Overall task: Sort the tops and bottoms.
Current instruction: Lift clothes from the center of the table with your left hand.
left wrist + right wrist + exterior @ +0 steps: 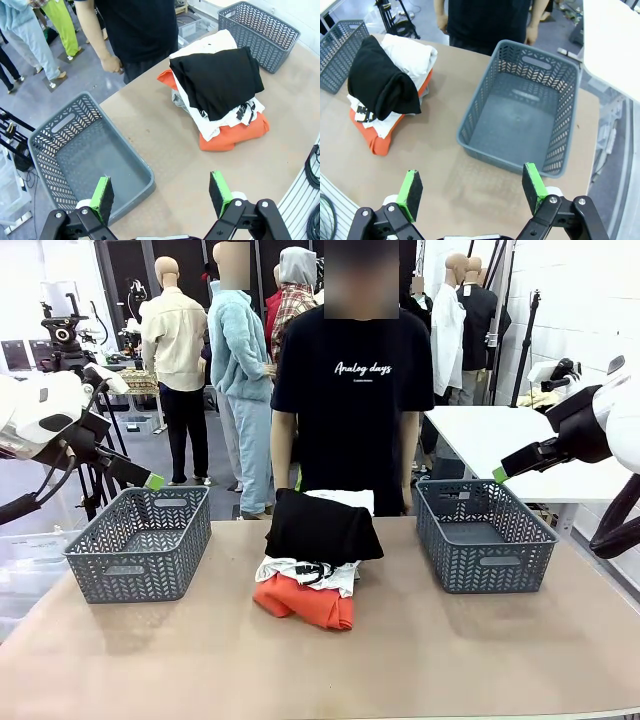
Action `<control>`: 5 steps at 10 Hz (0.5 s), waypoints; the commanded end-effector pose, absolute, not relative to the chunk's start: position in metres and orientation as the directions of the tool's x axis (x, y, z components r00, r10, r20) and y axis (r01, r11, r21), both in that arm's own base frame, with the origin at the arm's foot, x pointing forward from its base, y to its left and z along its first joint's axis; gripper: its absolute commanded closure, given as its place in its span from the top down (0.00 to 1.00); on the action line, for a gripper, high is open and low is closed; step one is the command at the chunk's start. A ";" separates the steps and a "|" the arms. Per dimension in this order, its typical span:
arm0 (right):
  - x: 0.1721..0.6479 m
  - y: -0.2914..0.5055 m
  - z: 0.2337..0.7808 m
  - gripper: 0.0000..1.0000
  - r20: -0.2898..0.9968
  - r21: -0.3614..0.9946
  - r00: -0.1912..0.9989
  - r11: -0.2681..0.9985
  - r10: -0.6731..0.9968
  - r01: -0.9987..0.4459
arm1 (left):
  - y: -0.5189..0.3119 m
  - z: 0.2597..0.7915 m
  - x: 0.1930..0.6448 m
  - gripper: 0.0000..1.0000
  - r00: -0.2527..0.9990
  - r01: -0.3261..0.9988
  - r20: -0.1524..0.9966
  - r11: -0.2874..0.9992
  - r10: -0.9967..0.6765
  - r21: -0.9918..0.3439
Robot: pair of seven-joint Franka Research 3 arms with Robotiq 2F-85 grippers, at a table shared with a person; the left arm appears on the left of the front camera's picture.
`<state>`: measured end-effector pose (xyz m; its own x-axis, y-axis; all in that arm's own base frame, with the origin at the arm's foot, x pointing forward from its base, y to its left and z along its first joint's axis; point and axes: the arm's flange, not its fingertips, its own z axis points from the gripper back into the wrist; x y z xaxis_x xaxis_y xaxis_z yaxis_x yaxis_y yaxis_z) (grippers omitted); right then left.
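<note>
Stack of garments [305,585] waits on the surface [460,640], left hand [161,192] and right hand [472,187] both released (empty): pinch only the uppermost black piece [322,525], lifting it clear.

"Analog days" on the person's black T-shirt [352,410]

You are looking across a tan tabletop [450,660] onto a grey floor [140,450]. A white table [500,435] stands to your right against a white brick wall [575,300]. To your left are a camera tripod [62,335] and a clear plastic bin [25,555]. The light is even.
</note>
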<state>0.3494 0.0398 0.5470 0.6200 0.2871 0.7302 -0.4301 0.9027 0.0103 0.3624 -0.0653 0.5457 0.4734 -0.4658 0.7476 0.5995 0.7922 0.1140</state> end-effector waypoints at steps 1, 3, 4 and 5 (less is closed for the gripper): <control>0.350 0.040 0.547 1.00 0.734 0.025 0.622 0.904 0.273 -0.427 | -0.064 0.547 0.362 1.00 0.472 0.601 0.750 0.792 -0.463 0.110; 0.350 0.040 0.547 1.00 0.734 0.025 0.622 0.904 0.273 -0.427 | -0.064 0.547 0.362 1.00 0.472 0.601 0.750 0.792 -0.463 0.110; 0.350 0.040 0.547 1.00 0.734 0.025 0.622 0.904 0.273 -0.427 | -0.064 0.547 0.362 1.00 0.472 0.601 0.750 0.792 -0.463 0.110; 0.350 0.040 0.547 1.00 0.734 0.025 0.622 0.904 0.273 -0.427 | -0.064 0.547 0.362 1.00 0.472 0.601 0.750 0.792 -0.463 0.110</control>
